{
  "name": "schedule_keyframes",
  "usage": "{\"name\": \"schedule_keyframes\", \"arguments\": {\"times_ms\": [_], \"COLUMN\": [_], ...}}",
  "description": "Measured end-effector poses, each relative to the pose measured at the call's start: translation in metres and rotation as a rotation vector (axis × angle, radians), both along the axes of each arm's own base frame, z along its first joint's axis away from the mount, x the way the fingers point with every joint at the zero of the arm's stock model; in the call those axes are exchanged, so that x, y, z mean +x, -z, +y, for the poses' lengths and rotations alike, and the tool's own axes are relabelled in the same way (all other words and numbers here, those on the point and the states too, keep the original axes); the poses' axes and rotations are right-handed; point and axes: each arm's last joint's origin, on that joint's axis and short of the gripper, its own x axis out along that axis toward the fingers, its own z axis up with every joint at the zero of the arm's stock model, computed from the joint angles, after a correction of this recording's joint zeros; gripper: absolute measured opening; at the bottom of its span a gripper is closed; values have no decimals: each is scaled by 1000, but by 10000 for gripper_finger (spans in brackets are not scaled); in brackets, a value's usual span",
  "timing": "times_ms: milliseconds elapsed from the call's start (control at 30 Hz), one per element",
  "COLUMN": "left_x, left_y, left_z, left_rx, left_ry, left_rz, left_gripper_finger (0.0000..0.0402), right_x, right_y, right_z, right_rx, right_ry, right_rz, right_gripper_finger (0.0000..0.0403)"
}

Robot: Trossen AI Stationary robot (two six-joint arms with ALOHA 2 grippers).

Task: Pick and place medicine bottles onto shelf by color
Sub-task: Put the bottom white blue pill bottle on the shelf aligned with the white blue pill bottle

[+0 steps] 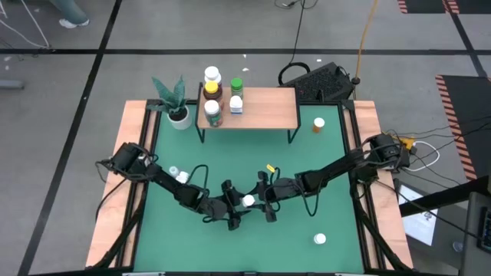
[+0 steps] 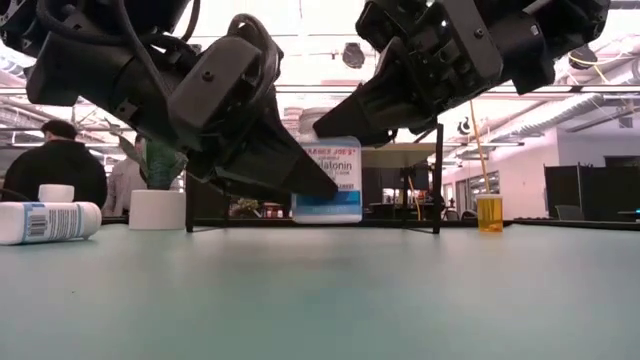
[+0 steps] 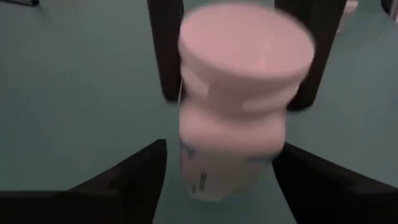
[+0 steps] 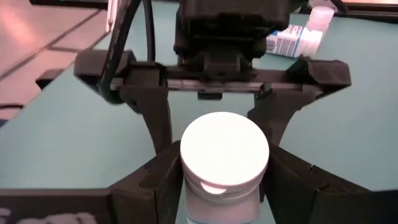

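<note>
Fingers of the right gripper clasp the white-capped bottle at mid-table, near the front, well short of the shelf, while the left gripper stands spread around it, so either arm shifting could knock it loose.

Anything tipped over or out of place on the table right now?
Yes: one white-and-blue bottle lies on its side on the green table near the left arm, beside the plant pot. The orange bottle stands upright off the shelf.
</note>
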Motion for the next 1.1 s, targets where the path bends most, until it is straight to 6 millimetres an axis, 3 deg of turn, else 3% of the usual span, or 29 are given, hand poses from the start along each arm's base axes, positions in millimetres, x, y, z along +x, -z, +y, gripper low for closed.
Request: {"name": "schedule_keyframes", "arguments": {"times_ms": [200,467,567,833,1100], "left_x": [-3,-14,-15,-17,-19], "left_y": [-2,-22,-20,-11,-9], "left_z": [2,7,8,15,17], "left_rx": [-2,-9,1,4,-21], "left_ry": [-8,-35,-43,-95,-119], "left_rz": [42,101,119,158,163], "left_gripper_finger": [319,321,321,321,321], "right_x": [-5,-14,-15,2,18], "right_y": [-15,-45,-54,-88,-131], "right_z": [-4,-23,-30,-47,-84], "right_rx": [-16,-50,-66,-195,-288], "right_ry": [-2,27,41,41,110], "right_rz": [-2,-37,-36,36,-30], "right_gripper_finger": [182,182,182,183,183]}}
